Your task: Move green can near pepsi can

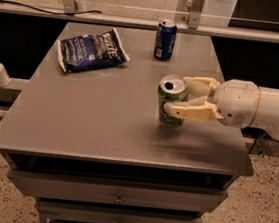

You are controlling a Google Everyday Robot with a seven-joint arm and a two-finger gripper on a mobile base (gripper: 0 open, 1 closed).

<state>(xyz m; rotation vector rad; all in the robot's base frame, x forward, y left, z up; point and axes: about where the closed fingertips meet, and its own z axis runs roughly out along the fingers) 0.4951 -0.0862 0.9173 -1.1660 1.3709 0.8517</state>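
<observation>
Trouble from here lies mostly at the far end of the move. The gripper (178, 94) reaches in from the right side of the table (88, 123) and has its two pale fingers clasped around the green can (171, 103), one on the far side near the rim and one across the near side. The can stands upright in the right middle of the tabletop. Whether its base rests on the surface or hangs just above it is hard to say, since the shadow beneath blurs that line.

The pepsi can (165, 39) stands near the table's far edge, well apart from the green one and slightly to its left. Coming in too fast or too close could knock it over or push it off that edge. Dragging rather than lifting might tip the green can in the grasp (the hold sits high on it). The chip bag (92, 49) lies off to the left, probably out of the path.
</observation>
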